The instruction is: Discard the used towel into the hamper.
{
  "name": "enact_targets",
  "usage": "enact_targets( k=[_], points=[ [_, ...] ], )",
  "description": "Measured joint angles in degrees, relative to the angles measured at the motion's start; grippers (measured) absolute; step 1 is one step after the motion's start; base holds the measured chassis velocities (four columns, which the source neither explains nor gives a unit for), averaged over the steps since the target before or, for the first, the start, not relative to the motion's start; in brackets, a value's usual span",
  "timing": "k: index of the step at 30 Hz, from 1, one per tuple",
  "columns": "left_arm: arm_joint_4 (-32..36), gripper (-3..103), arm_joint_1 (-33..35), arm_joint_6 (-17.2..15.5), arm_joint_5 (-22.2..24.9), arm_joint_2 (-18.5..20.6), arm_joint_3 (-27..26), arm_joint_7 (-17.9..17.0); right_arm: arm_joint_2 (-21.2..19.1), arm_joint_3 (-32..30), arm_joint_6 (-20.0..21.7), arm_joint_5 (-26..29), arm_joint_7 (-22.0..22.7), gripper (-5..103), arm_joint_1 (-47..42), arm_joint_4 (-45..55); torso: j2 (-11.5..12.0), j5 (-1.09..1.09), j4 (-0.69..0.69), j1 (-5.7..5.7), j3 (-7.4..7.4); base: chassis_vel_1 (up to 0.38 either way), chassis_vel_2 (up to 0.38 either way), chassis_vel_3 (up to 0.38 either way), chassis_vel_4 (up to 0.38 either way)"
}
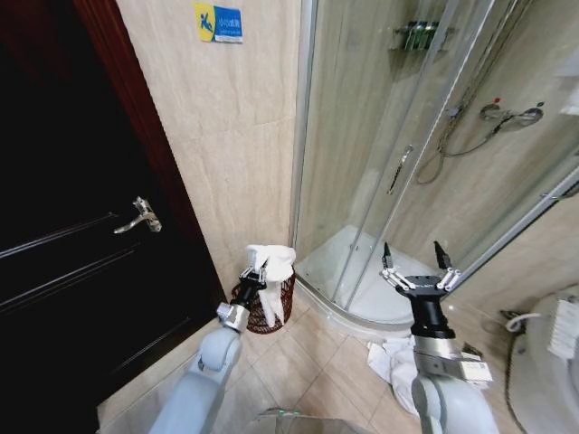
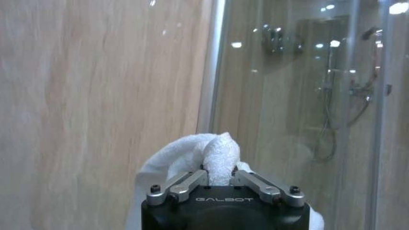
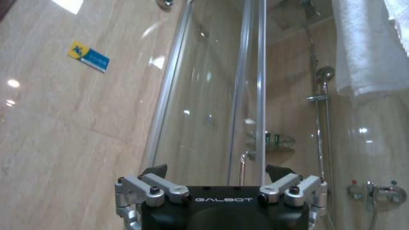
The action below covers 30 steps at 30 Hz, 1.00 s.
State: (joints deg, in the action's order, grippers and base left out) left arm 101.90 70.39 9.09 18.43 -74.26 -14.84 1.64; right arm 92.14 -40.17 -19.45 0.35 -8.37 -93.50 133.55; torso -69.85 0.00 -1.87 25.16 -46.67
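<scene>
While the left gripper point(image 1: 256, 274) is clamping a bunched white towel point(image 1: 274, 261) between its fingers, it is holding that towel directly above the hamper point(image 1: 270, 310), which is standing on the tiled floor point(image 1: 308, 366) against the beige wall point(image 1: 226, 154), between the dark door point(image 1: 72, 271) on the left and the glass shower enclosure point(image 1: 398, 163) on the right. In the head view, the towel is hanging down from the gripper and is overlapping the hamper's rim; whether the cloth is touching the wicker cannot be told. In the left wrist view, the left gripper point(image 2: 219, 173) is pinching a raised fold of the towel point(image 2: 191, 155), with the cloth bulging up and to one side of the closed fingers point(image 2: 185, 184), and the wall and shower glass are lying beyond. The right gripper point(image 1: 418, 268) is hovering to the right, near the curved shower tray point(image 1: 362, 298), with its fingers spread wide and gripping nothing. In the right wrist view, the right gripper point(image 3: 217, 175) is pointing toward the shower door frame point(image 3: 252, 86) with its jaws released. A second white cloth point(image 1: 393, 362) is lying crumpled on the floor beside the right arm, well apart from the hamper.
</scene>
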Motion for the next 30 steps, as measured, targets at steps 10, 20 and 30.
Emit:
enact_targets(
  k=[10,20,30],
  points=[
    [-11.48,6,-15.50,0.21,11.02,3.83,9.44,-1.31,0.00,1.90,-6.17,-6.17,1.63,100,-0.50,-3.72,0.00,-0.01,0.01,0.00,0.00,0.000,0.000,0.000,0.000],
    [-22.41,6,-26.36,2.10,13.50,3.25,16.19,-5.41,0.00,4.73,-10.54,-11.34,4.99,100,-1.30,-4.70,0.00,0.00,0.01,0.00,0.00,0.000,0.000,0.000,0.000],
    [-37.92,6,-33.95,6.83,9.91,-2.09,17.56,-4.87,0.00,2.73,-10.54,-9.47,2.96,100,-1.22,-1.34,0.01,0.00,0.01,0.00,0.00,0.000,0.000,0.000,0.000]
  ],
)
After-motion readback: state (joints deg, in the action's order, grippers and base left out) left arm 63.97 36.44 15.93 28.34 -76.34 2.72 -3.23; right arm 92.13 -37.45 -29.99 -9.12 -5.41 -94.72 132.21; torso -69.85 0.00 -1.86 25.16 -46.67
